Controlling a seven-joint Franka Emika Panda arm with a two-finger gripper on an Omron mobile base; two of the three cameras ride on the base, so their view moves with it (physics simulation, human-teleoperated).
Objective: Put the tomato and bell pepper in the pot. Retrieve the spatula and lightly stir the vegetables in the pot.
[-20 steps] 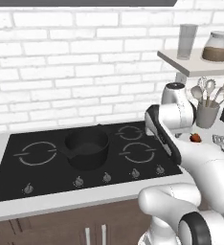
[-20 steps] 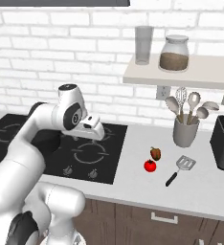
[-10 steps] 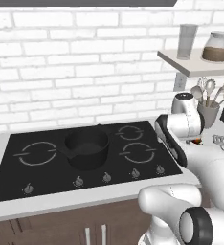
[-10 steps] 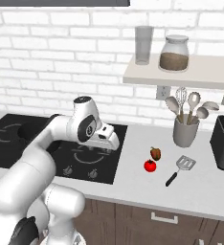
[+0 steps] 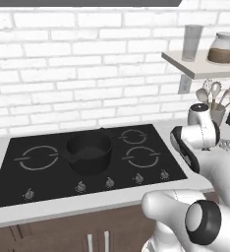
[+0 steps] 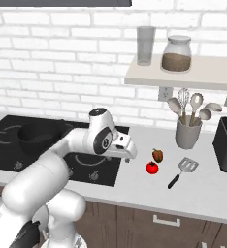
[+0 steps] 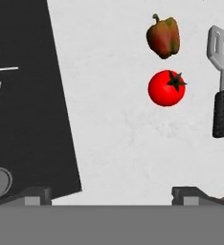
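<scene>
I have the claw [image 6: 128, 156] spread wide and holding nothing, hanging over the pale bench [image 6: 135, 186] just past the right edge of the black cooktop [image 6: 101, 172], short of the vegetables. The tomato [image 7: 166, 88] sits on the bench a little beyond it, with the bell pepper [image 7: 163, 37] just behind it toward the wall and the spatula [image 7: 220, 72] lying flat beside both, head toward the wall and handle toward me. The pot [image 5: 89, 151] stands well apart from them on the cooktop, between the left and right burner rings. The tomato is a smooth, glossy bright red ball with a small green stem cap; I expect it to be light but slick and ready to roll, so I would come straight down and close across its widest part, with the fingers clear of the stem. The pepper is a duller orange-brown, lobed lump with a short curved stalk; it looks light and firm, and its uneven sides should give better purchase if I pinch across the body rather than the stalk. The spatula has a flat grey slotted head on a thin dark handle; it seems stiff and light, and the handle's middle is where I'd take it.
</scene>
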